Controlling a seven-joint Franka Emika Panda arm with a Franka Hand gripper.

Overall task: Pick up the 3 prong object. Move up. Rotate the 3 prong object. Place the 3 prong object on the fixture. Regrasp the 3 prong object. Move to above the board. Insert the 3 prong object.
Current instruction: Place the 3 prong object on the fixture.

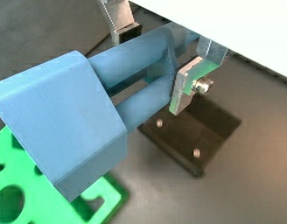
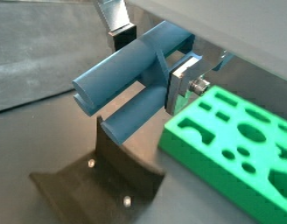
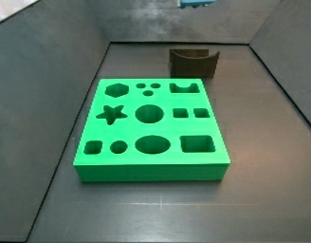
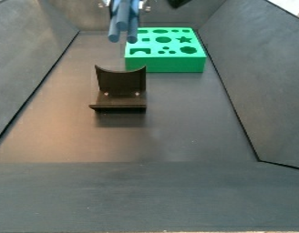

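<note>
1. In a side view, the near stretch of the dark floor is lying bare, with grey walls sloping up on either side.
2. Farther back, the fixture is standing on its base plate, its upright wall showing a curved notch along the top edge.
3. Above and just behind the fixture, the gripper is hanging in the air at the top of that view, well clear of the floor.
4. The gripper is holding the 3 prong object, which is slanting down and to the left from between the fingers, touching nothing below.
5. In both wrist views the silver fingers are pressing against the sides of the blue-grey bars, so the jaws are closed on the piece at a narrow width.
6. In a wrist view the fixture is sitting below the free end of the piece, apart from it.
7. Farthest back, the green board is lying flat on the floor, to the right of the gripper and beyond the fixture.
8. In a side view the board is showing its star, hexagon, circles, squares and oval cut-outs, with the fixture beyond it.
</note>
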